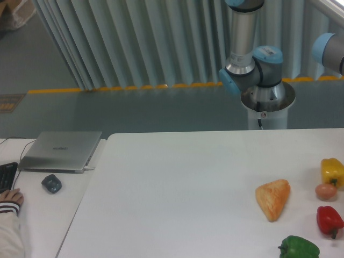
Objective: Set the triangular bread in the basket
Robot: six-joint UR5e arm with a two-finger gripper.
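Note:
The triangular bread [273,198] is a golden-orange wedge with a flaky crust, lying on the white table [177,188] at the right. The basket is out of view. Only the arm's base and lower joints [253,70] show behind the table's far edge, plus a blue-capped joint [329,51] at the right border. The gripper itself is out of the frame.
A yellow pepper [332,171], a small tan ball [325,191], a red pepper [329,220] and a green pepper [299,248] sit near the table's right edge. On the left desk lie a closed laptop [62,151], a mouse [51,183], a keyboard corner [6,176] and a person's hand [11,199].

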